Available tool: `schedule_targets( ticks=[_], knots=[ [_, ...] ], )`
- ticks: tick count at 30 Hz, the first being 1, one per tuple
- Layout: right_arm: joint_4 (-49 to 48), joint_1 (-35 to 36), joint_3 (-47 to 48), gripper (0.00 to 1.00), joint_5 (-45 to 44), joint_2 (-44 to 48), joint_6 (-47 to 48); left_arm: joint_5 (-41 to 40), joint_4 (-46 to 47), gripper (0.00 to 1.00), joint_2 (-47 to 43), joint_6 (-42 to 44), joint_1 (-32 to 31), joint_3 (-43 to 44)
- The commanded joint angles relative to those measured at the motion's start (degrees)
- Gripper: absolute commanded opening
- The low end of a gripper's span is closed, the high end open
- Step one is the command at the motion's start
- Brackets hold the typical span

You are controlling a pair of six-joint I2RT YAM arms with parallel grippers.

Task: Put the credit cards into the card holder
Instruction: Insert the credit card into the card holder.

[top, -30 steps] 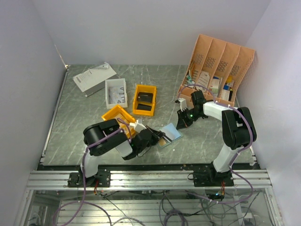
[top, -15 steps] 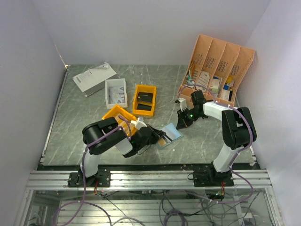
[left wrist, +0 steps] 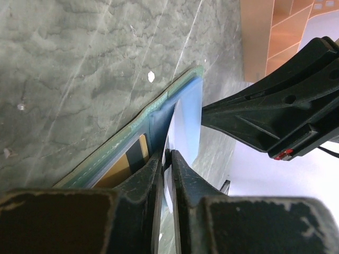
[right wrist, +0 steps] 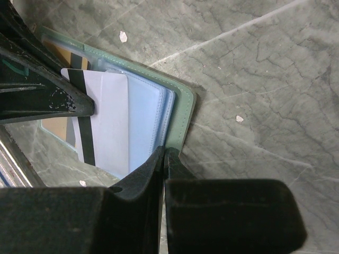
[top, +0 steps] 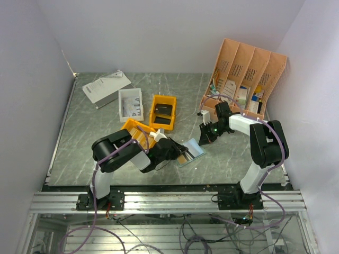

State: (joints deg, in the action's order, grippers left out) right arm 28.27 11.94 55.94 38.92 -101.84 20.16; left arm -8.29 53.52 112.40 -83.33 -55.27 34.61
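The card holder (top: 192,151) lies open near the table's middle, grey-green outside (right wrist: 183,114) and light blue inside. A white credit card (right wrist: 108,124) with a black stripe sits partly in its blue sleeve. My left gripper (top: 180,154) has that card's edge between its fingers (right wrist: 50,100). In the left wrist view its jaws (left wrist: 167,154) stand a sliver apart around the card, and I cannot tell whether they still pinch it. My right gripper (top: 203,139) is shut on the holder's right flap edge (right wrist: 164,152) and keeps that flap tilted up.
A peach desk organiser (top: 246,79) full of papers stands at the back right. Two orange bins (top: 162,111) (top: 131,130), a white bin (top: 131,103) and a flat white box (top: 106,87) sit behind the left arm.
The left arm has crept a little to the right and toward the back, pushing the card further into the holder. The right arm and the holder have stayed put.
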Motion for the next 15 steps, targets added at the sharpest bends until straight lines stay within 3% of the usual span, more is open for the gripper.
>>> schedule_targets(
  ticks=[1,15],
  knots=[
    [0.5,0.0,0.5,0.02,-0.6,-0.3,0.7,1.3,-9.0,0.22,0.4,3.5,0.4,1.0],
    [-1.9,0.0,-1.4,0.05,2.7,6.9,2.2,2.3,-11.3,0.27,-0.3,4.0,1.2,1.3]
  ],
)
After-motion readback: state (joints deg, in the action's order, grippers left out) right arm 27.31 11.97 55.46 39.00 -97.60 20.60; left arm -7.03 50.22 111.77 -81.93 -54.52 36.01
